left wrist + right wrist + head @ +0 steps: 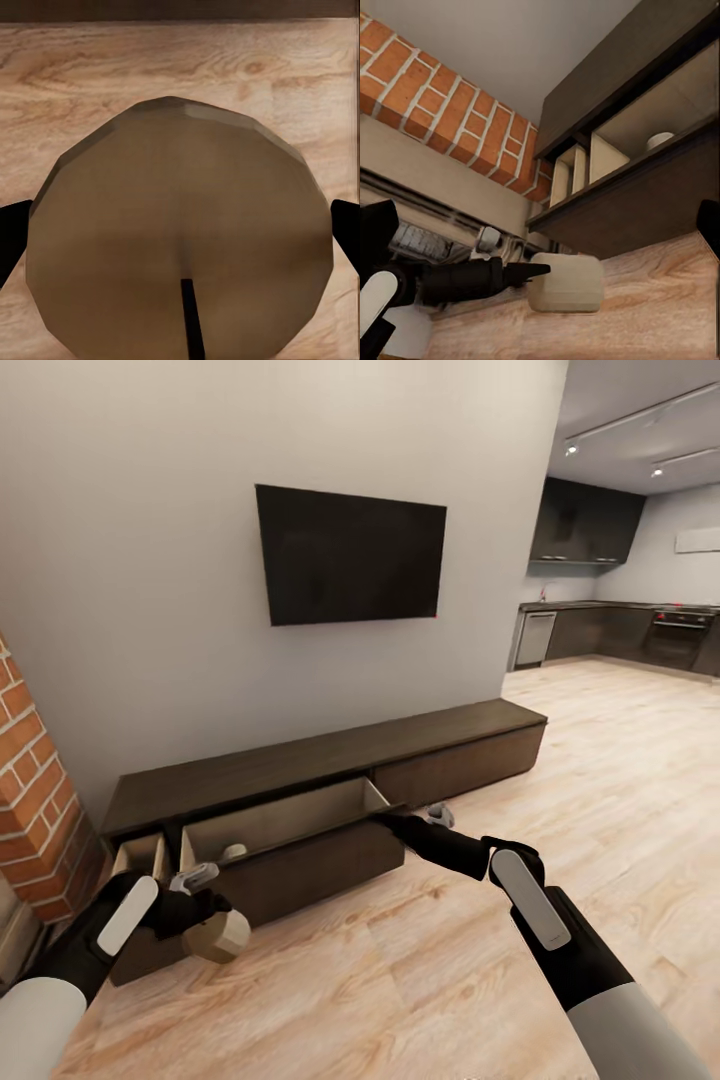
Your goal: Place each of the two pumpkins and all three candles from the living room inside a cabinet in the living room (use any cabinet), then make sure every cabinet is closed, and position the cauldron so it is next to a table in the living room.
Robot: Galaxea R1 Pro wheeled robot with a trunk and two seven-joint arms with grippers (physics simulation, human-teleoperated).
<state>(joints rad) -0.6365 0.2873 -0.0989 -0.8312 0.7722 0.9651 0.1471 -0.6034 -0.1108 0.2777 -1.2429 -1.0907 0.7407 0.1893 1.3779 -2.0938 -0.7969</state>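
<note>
A candle (233, 851) is held in the left gripper in front of the cabinet's (300, 770) open drawer (290, 840), below the television (350, 555).

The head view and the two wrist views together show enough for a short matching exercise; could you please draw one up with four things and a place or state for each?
Things:
1. Beige-tan stubby candle
2. Long dark brown wooden cabinet's wide drawer
3. Flat black wall-mounted television
4. Right gripper

Places or states:
A. At the open drawer's right front corner
B. Held in the left gripper above the wooden floor
C. Pulled open, pale inside, a small pale object within
D. On the grey wall above the cabinet

Pairs: 1-B, 2-C, 3-D, 4-A
</note>
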